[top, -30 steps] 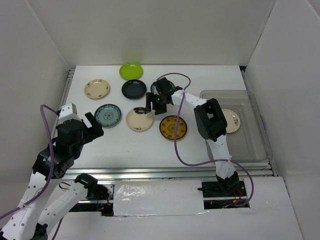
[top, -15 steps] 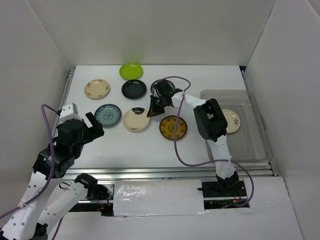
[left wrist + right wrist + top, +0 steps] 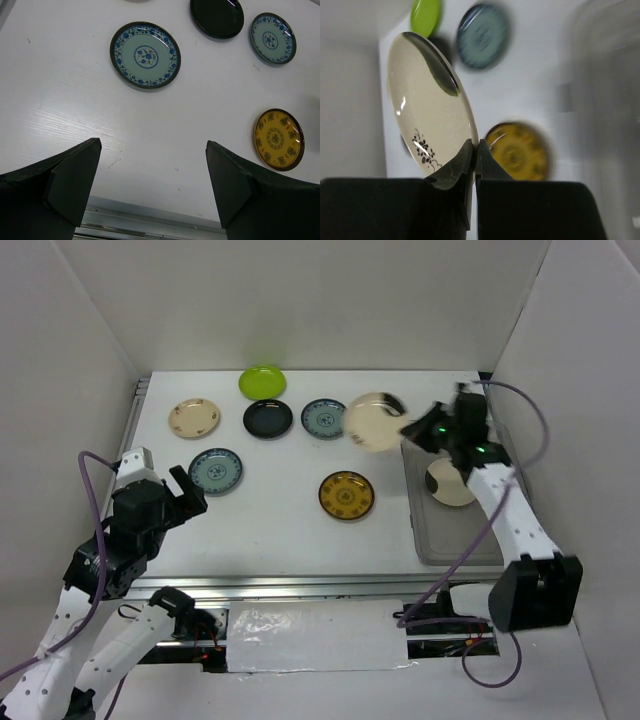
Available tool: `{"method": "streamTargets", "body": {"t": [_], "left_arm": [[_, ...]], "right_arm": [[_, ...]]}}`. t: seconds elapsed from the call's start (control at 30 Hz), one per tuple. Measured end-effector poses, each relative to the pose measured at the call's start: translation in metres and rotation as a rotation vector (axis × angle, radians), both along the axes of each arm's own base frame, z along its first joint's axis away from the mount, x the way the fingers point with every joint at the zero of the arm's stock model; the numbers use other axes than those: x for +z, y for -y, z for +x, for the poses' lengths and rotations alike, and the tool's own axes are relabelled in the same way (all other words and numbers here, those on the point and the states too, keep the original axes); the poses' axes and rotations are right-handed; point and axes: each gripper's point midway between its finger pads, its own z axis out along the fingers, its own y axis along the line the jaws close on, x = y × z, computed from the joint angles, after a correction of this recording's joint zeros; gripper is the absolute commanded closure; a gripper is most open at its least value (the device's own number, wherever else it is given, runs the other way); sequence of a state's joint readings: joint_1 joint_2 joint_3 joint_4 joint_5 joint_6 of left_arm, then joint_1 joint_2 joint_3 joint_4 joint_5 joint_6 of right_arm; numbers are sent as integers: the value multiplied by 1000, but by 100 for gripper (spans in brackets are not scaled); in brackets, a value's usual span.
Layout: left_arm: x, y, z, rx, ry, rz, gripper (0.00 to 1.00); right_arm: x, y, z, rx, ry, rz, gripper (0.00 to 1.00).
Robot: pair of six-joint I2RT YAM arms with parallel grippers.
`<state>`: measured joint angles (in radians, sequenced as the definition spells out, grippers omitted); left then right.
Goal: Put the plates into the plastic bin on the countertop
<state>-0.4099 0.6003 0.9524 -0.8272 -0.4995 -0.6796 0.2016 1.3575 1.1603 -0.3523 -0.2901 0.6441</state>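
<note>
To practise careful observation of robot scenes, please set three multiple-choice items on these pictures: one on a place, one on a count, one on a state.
1. Where is the amber-brown plate?
A. In the plastic bin.
B. Flat on the countertop, left of the bin.
C. Held in the air.

2. How many plates lie in the bin?
A. One.
B. None.
C. Three.

3. The right end effector is:
A. wide open.
B. out of view.
C. shut on the rim of the cream patched plate.

Answers:
1 B: it lies on the white surface outside the bin.
2 A: a single tan plate sits inside.
3 C: the right wrist view shows the jaws pinched on that plate's rim.
</note>
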Motion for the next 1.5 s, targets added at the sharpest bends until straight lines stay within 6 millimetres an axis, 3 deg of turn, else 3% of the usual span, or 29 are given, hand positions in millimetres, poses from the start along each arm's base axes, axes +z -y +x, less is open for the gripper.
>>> {"method": "streamTargets", "body": {"t": [0.07,0.13,0.23,0.3,0.4,0.57,0.7,0.77,0.8,0.83,0.87,0.9,1.03,1.17,1.23,1.33,1.43,1.5], "left_arm": [[1,0,-1,0,6,-3,1],[1,0,-1,-1,9,-4,1],[0,1,0,-6,3,-4,1],[-2,2,1,-9,-4,0,1],[-4,3,3,-9,-18,6,1],[-7,4,4,-10,-30,11,1],[-7,4,5,-10,-31,11,1],[-7,4,5,-9,-34,13,1],[-8,4,5,-10,-37,14,1],[-9,4,6,-10,-42,16,1],[-10,4,7,-9,-47,18,1],[-12,5,8,-9,-55,22,1],[-23,8,14,-7,-109,43,1],[-41,14,23,7,-213,47,1],[-55,21,29,18,-270,1,1],[-81,22,40,80,-310,-119,1],[-119,7,51,201,-345,-251,1],[-140,-2,58,269,-347,-312,1]], "right_arm": [[3,82,-2,-235,39,5,100],[-14,161,-22,-482,21,16,100],[-54,224,-52,-719,-65,38,100],[-79,238,-66,-786,-128,63,100],[-106,241,-75,-828,-204,96,100],[-130,246,-75,-859,-274,122,100],[-139,253,-76,-888,-295,114,99],[-140,257,-77,-900,-298,109,76],[-141,257,-77,-902,-298,108,54],[-141,257,-77,-900,-296,104,16],[-140,257,-76,-897,-294,106,5],[-139,257,-76,-895,-291,102,0],[-123,250,-76,-877,-243,75,0],[-66,229,-73,-814,-91,17,0],[-26,201,-71,-721,28,2,0],[20,131,-77,-460,188,24,0],[37,54,-99,-130,256,90,0],[34,10,-120,70,253,135,0]]}}
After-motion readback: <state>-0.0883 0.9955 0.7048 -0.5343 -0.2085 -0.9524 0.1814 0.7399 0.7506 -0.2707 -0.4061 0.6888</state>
